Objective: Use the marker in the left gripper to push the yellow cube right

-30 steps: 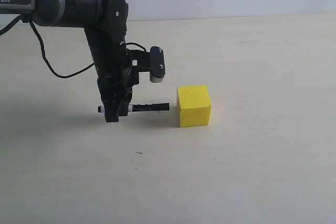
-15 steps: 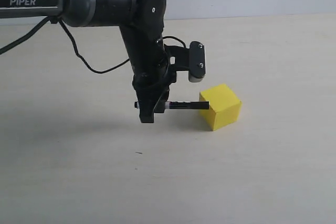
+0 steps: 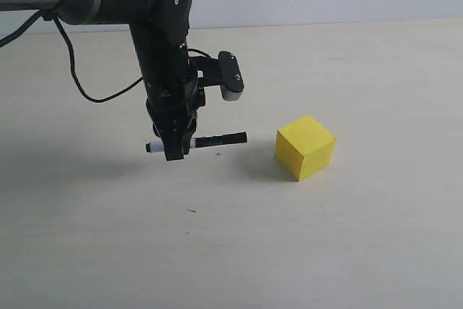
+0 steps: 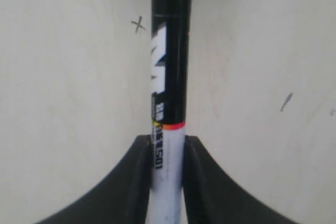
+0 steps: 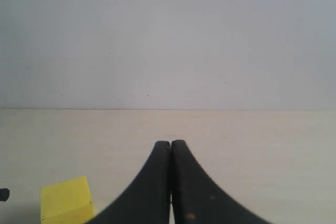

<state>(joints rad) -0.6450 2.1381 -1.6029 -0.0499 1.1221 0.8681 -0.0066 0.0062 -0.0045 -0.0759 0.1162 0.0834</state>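
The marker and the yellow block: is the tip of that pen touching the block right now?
Apart. The exterior view shows a strip of bare table between the black end of the marker and the near edge of the yellow cube.

A pale beige matte tabletop [image 3: 376, 251] carries everything here. Resting flat on it, right of the middle, is a solid bright yellow cube [image 3: 304, 147], turned so one upright edge faces the front, with a soft shadow to its left. A small pencilled cross [image 4: 138, 23] and a short dark dash [image 3: 190, 211] mark the bare surface.
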